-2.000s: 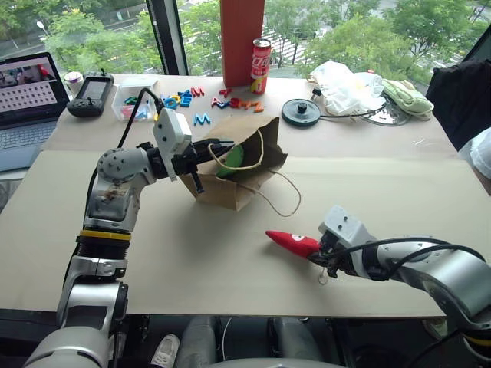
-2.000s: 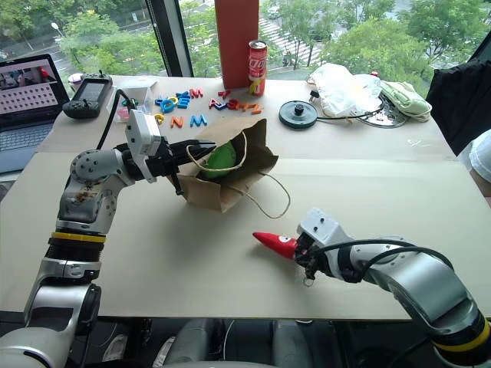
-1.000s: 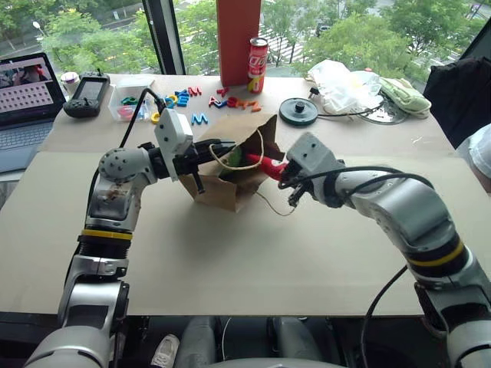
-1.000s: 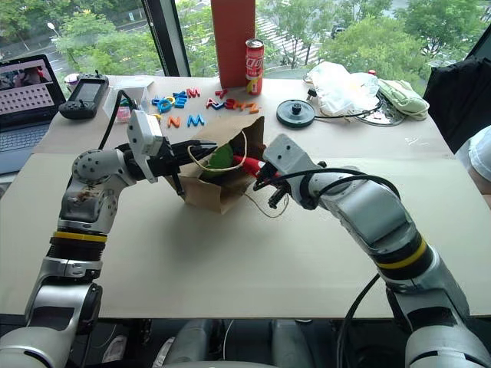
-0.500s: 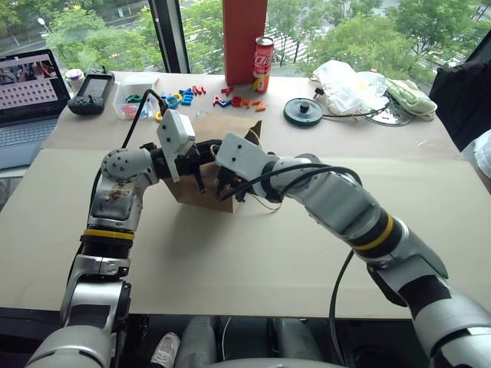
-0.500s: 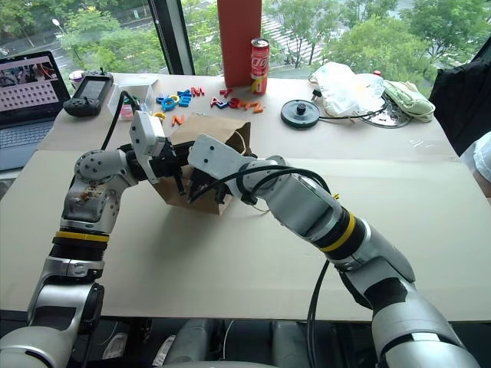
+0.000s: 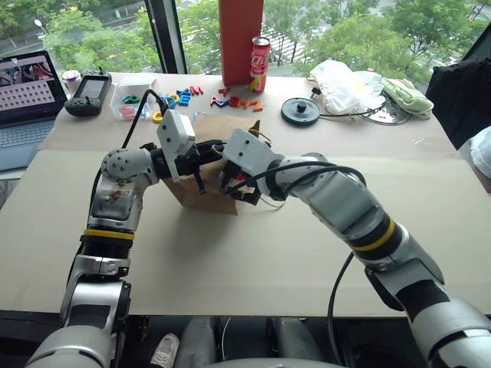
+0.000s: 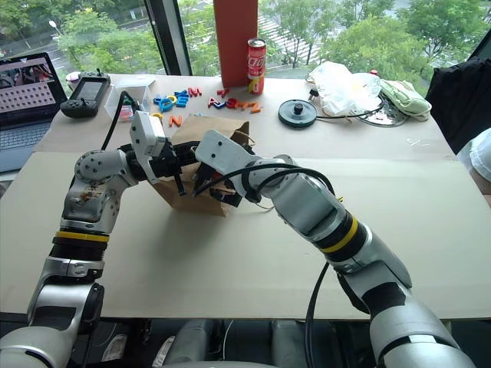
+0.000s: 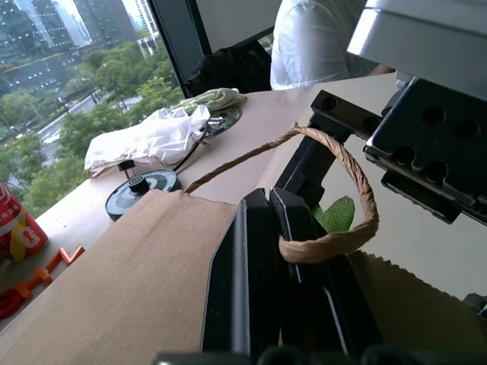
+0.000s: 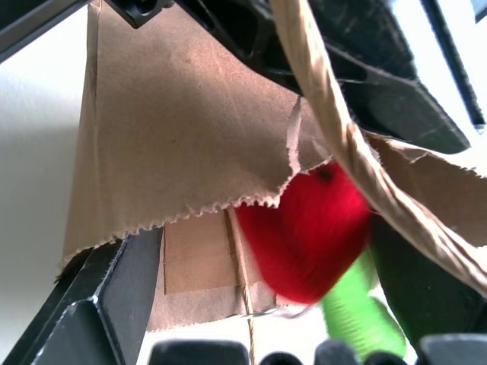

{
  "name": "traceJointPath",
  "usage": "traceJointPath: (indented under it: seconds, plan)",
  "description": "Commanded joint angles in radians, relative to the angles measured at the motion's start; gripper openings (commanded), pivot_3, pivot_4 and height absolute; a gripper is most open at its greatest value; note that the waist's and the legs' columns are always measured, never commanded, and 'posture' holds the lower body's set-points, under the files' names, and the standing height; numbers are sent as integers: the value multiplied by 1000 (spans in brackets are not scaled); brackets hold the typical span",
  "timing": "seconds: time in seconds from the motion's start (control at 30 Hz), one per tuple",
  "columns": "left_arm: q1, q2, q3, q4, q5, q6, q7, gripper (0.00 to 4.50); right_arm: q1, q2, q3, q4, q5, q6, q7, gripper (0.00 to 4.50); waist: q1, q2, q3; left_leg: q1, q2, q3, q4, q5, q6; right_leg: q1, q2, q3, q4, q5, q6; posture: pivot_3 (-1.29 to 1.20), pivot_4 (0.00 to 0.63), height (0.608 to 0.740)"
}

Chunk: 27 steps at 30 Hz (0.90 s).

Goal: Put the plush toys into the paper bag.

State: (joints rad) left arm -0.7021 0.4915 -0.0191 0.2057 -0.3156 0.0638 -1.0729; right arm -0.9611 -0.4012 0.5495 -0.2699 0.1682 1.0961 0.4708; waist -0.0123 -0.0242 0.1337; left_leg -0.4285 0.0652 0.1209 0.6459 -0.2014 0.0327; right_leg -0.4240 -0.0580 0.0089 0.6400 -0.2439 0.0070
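Observation:
The brown paper bag (image 7: 219, 129) stands tilted on the table with its mouth toward my right arm. My left gripper (image 9: 266, 201) is shut on the bag's rim, with a twine handle (image 9: 335, 243) looped over its fingers. My right gripper (image 7: 239, 188) stands open at the bag's mouth. The red plush toy (image 10: 308, 236), with its green leaves (image 10: 354, 312), lies loose between the spread fingers under the bag's torn paper edge. A bit of green (image 9: 335, 214) shows inside the bag; I cannot tell whether it is the light green toy.
Behind the bag are coloured plastic letters (image 7: 184, 98), a red can (image 7: 261, 54) and a black disc (image 7: 301, 111). A laptop (image 7: 27, 84) sits far left. A white plastic bag (image 7: 345, 80) and a green cloth bundle (image 7: 406, 96) lie far right. A person's sleeve (image 7: 479, 153) is at the right edge.
My right arm carried the red toy from the table's near edge up into the bag's mouth, then its jaws opened off the toy. The left gripper kept holding the bag.

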Motion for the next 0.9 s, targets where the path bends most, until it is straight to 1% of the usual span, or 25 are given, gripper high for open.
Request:
traceJointPath:
  seconds: [0.03, 0.23, 0.37, 0.5, 0.63, 0.73, 0.9]
  plan:
    - [-19, 8, 13, -14, -2, -26, -2, 0, 3, -10, -41, -38, -25, -15, 1, 4492, 0, 0, 0, 0, 0, 0, 0, 0, 0, 0, 0, 0, 0, 0, 0, 0, 150, 739]
    - [-22, 10, 14, -10, -2, -28, -3, 0, 13, -16, -54, -51, -26, -7, 6, 4492, 0, 0, 0, 0, 0, 0, 0, 0, 0, 0, 0, 0, 0, 0, 0, 0, 150, 739]
    - [-22, 14, 18, -6, -2, -30, -4, 0, 28, -40, -82, -81, -12, 11, 20, 4492, 0, 0, 0, 0, 0, 0, 0, 0, 0, 0, 0, 0, 0, 0, 0, 0, 150, 739]
    - [-21, 17, 21, -10, -3, -28, -2, 0, 79, -106, -113, -121, 5, 36, 55, 4492, 2, 0, 0, 0, 0, 0, 0, 0, 0, 0, 0, 0, 0, 0, 0, 0, 150, 739]
    - [-21, 18, 20, -10, -5, -28, 1, 0, 135, -142, -100, -106, -7, 32, 62, 4492, 1, 0, 0, 0, 0, 0, 0, 0, 0, 0, 0, 0, 0, 0, 0, 0, 150, 739]
    - [-22, 18, 21, -10, -6, -27, 1, 0, 174, -123, -88, -50, -27, 4, 41, 4492, -1, 0, 0, 1, 0, 0, 0, 0, 0, 1, 0, 0, 0, 0, 0, 0, 150, 739]
    - [-23, 17, 21, -12, -8, -26, 1, 0, 201, -57, -88, 59, -52, -66, 11, 4492, -5, 0, 0, 3, 0, 0, 0, 0, 0, 0, 1, 2, 0, 0, 0, 0, 150, 739]
